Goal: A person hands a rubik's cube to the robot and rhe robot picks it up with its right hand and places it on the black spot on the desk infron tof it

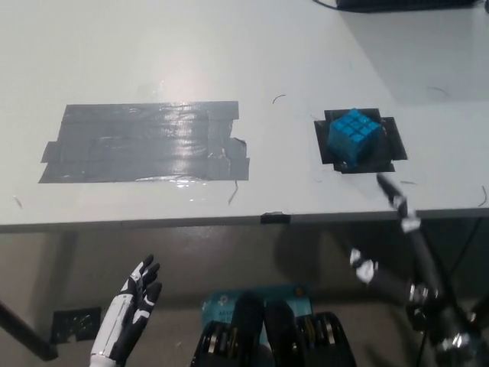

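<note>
Rubik's cube, glossy blue, sits on matte black spot.

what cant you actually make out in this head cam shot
- Rubik's cube: only its blue top and two sides show; its underside and the middle of the black spot are hidden beneath it.
- Right robot hand: motion-blurred, and its arm is cut off by the bottom right corner.
- Left robot hand: open; its forearm is cut by the bottom edge.
- Dark object: cut off by the top edge.
</note>
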`<state>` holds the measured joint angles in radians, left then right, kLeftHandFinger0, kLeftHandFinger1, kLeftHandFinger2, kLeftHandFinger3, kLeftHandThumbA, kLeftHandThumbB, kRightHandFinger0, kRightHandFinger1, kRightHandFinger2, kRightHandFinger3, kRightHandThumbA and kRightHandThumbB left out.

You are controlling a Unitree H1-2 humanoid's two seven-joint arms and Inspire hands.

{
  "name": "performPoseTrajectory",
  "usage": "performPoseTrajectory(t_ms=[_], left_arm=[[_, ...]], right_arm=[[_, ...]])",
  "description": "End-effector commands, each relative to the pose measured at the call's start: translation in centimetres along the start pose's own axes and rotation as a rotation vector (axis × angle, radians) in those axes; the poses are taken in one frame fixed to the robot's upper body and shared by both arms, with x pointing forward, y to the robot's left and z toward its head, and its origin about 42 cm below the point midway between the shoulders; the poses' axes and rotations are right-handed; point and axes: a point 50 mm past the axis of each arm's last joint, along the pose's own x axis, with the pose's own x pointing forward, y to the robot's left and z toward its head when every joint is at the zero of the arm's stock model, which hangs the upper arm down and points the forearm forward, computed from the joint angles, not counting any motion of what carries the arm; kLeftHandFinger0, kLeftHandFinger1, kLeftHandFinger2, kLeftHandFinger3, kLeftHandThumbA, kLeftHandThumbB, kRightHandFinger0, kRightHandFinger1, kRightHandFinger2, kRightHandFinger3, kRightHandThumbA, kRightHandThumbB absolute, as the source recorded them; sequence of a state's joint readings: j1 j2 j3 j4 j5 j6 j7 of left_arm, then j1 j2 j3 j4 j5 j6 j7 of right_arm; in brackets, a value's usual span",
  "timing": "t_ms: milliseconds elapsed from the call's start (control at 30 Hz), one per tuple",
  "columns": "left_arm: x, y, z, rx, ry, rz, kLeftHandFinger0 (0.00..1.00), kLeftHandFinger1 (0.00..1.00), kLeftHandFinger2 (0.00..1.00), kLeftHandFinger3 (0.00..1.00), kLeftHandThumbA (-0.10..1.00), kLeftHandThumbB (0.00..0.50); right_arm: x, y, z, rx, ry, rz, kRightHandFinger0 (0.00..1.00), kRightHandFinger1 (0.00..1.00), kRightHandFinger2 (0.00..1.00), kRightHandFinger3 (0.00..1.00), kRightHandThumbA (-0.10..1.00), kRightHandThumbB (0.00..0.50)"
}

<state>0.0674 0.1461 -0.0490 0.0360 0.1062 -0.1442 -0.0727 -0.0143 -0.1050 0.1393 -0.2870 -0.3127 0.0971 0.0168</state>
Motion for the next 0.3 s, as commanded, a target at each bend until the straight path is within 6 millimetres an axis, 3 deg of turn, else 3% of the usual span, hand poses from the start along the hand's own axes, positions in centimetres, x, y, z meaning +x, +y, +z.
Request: performPoseTrajectory(t_ms=[0, 100, 267], left_arm=[[-1.3, -0.4, -0.4, 0.015, -0.034, 0.006, 1.00, 1.00, 1.00, 1.00, 0.91, 0.105], [-1.9, -0.6, -0.6, 0.008, -0.030, 0.013, 1.00, 1.00, 1.00, 1.00, 0.91, 0.096], [-1.9, -0.5, -0.5, 0.006, -0.029, 0.027, 1.00, 1.00, 1.00, 1.00, 0.91, 0.102]], right_arm=[[-1.4, 1.1, -2.9, 0.021, -0.075, -0.107, 1.00, 1.00, 1.00, 1.00, 0.58, 0.124], [-2.1, 2.5, -5.8, -0.024, -0.017, -0.050, 1.00, 1.00, 1.00, 1.00, 0.59, 0.148], [-1.8, 3.3, -5.9, -0.075, -0.019, 0.017, 1.00, 1.00, 1.00, 1.00, 0.65, 0.161]])
